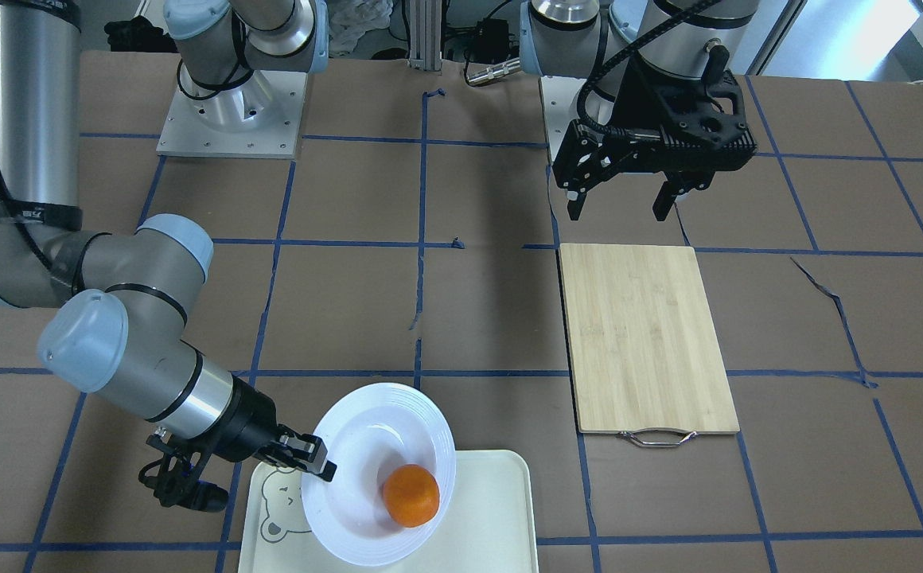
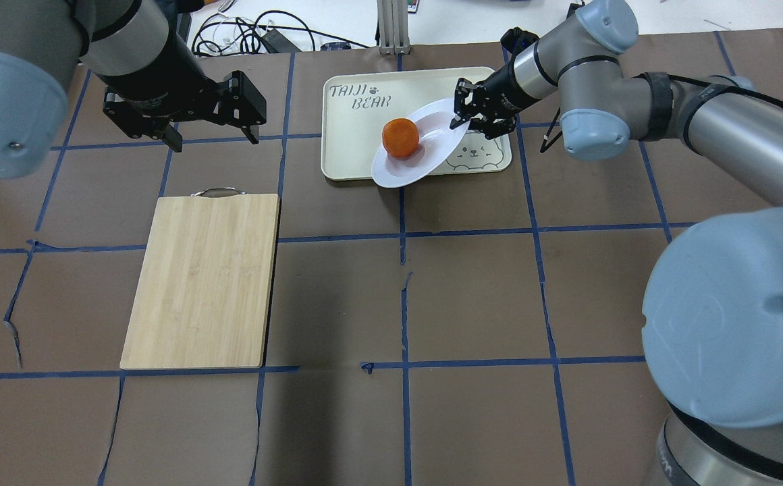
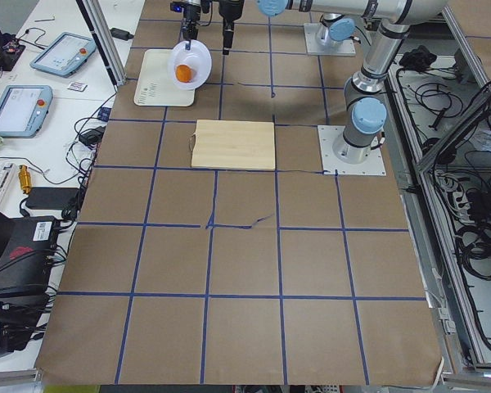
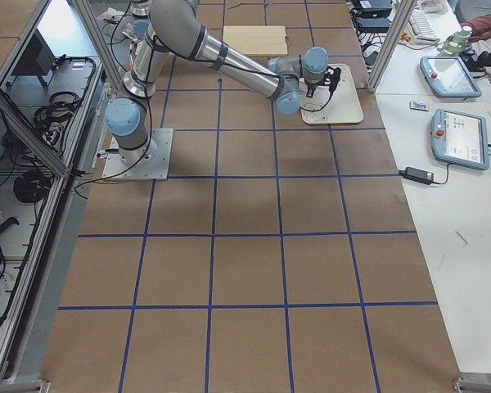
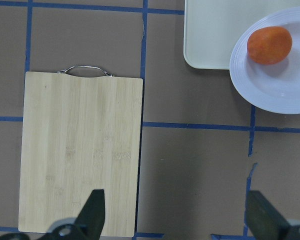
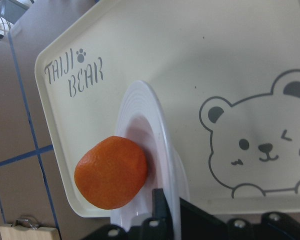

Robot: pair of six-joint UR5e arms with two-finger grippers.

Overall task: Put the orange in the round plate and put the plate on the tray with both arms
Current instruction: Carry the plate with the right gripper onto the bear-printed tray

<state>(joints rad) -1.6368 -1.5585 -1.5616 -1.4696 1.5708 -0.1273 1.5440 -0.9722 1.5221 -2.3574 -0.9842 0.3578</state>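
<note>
You'll find the orange (image 1: 410, 495) lying inside the round plate (image 1: 366, 434), on the side away from the grip, because the plate is tilted. The right pincer (image 1: 323, 468) pinches the plate's raised rim; in the right wrist view the plate's edge hides part of one finger. The plate is over the tray (image 1: 497, 509), with one part overhanging the tray's robot-side edge. You cannot tell whether its low rim touches the tray. The front view cuts off the tray's near end. The left pincer (image 1: 619, 208) hangs with its fingers spread wide above the table (image 1: 477, 318), near the bamboo cutting board (image 1: 646, 334) and well apart from the plate.
</note>
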